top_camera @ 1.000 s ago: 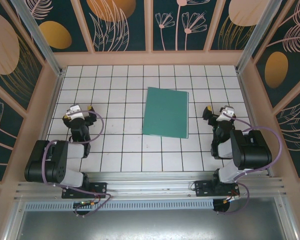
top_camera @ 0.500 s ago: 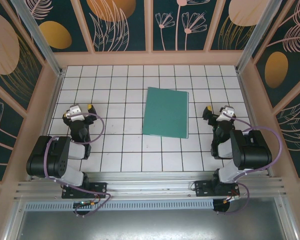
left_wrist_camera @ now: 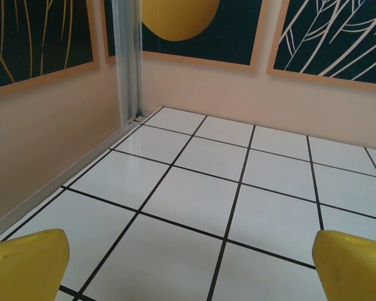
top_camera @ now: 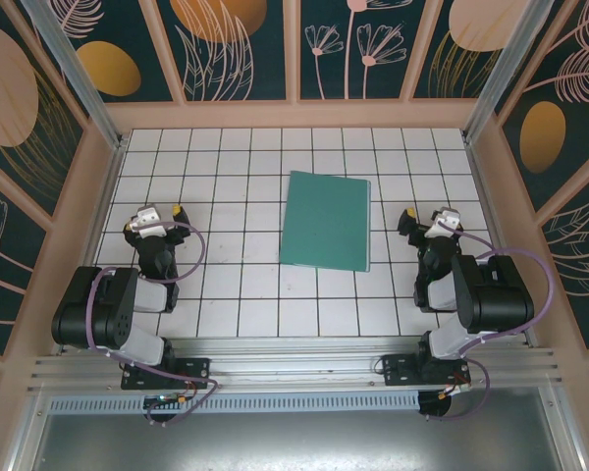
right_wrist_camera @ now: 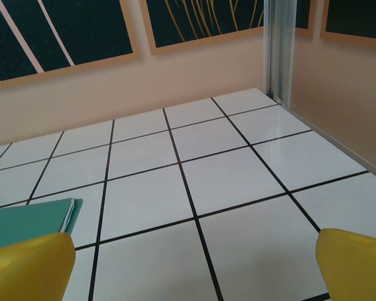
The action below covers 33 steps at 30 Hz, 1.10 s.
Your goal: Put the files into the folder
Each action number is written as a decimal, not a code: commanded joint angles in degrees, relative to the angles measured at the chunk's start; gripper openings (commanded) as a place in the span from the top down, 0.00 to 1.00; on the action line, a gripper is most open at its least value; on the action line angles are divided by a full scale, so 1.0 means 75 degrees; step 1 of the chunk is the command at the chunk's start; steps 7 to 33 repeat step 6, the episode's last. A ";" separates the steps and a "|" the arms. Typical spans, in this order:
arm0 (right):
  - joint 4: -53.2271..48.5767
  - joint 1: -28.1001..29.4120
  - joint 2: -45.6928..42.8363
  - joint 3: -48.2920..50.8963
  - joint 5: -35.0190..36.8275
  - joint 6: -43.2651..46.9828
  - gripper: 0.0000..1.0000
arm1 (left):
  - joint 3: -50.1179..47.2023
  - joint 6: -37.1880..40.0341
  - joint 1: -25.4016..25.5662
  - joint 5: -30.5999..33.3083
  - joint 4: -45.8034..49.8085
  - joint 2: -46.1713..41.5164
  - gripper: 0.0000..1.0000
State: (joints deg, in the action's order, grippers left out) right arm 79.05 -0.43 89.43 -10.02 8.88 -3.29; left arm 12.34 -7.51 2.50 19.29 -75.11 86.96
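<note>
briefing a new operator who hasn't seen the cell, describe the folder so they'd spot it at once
Start from the white tiled table with black grid lines. Near its middle lies the folder, flat and closed. It is the one teal-green rectangle on the white tiles.

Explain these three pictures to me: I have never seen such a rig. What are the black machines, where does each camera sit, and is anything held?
The black machines are two robot arms, bolted side by side at the near edge of a white tiled table. The overhead picture looks down from above and behind them: the left arm on the left, the right arm on the right. The other two pictures come from a camera on each wrist; the yellow shapes in their bottom corners are that arm's own fingertips. A flat teal-green folder lies closed mid-table between the arms; its corner also shows in the right wrist picture. The left claw and right claw are both open and hold nothing.
</note>
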 commanded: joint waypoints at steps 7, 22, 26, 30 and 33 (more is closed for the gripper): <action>-0.0007 0.0022 0.0035 -0.0147 -0.0011 0.0140 0.01 | 0.0001 0.0121 -0.0070 -0.0114 -0.0011 0.0010 0.01; -0.0007 0.0022 0.0035 -0.0147 -0.0011 0.0140 0.01 | 0.0001 0.0121 -0.0070 -0.0114 -0.0011 0.0010 0.01; -0.0007 0.0022 0.0035 -0.0147 -0.0011 0.0140 0.01 | 0.0001 0.0121 -0.0070 -0.0114 -0.0011 0.0010 0.01; -0.0007 0.0022 0.0035 -0.0147 -0.0011 0.0140 0.01 | 0.0001 0.0121 -0.0070 -0.0114 -0.0011 0.0010 0.01; -0.0007 0.0022 0.0035 -0.0147 -0.0011 0.0140 0.01 | 0.0001 0.0121 -0.0070 -0.0114 -0.0011 0.0010 0.01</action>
